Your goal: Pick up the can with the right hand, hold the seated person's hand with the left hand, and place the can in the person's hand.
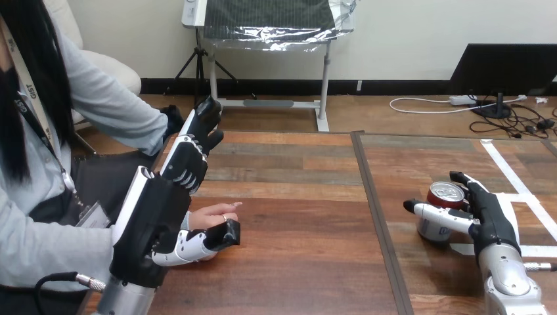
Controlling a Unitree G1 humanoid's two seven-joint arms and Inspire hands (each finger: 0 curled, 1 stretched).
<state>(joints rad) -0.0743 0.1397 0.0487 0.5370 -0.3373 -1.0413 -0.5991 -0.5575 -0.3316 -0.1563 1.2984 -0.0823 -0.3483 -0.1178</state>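
A silver can with a red top (446, 194) stands on the right part of the table. My right hand (489, 218) is open around it: the thumb crosses its near side and the fingers reach behind it. On the left, the person's hand (213, 215) rests on the table, its fingers pointing right. My left hand (161, 213) is raised over it with its back towards me. Its fingers (190, 154) stretch straight up and away, and its thumb (207, 241) is in the air above the person's hand, not touching it.
The wooden table (295, 197) is split by a dark seam (376, 210) running front to back. White tape strips (509, 177) mark the surface around the can. The person sits at the left edge, an arm reaching in past my left hand.
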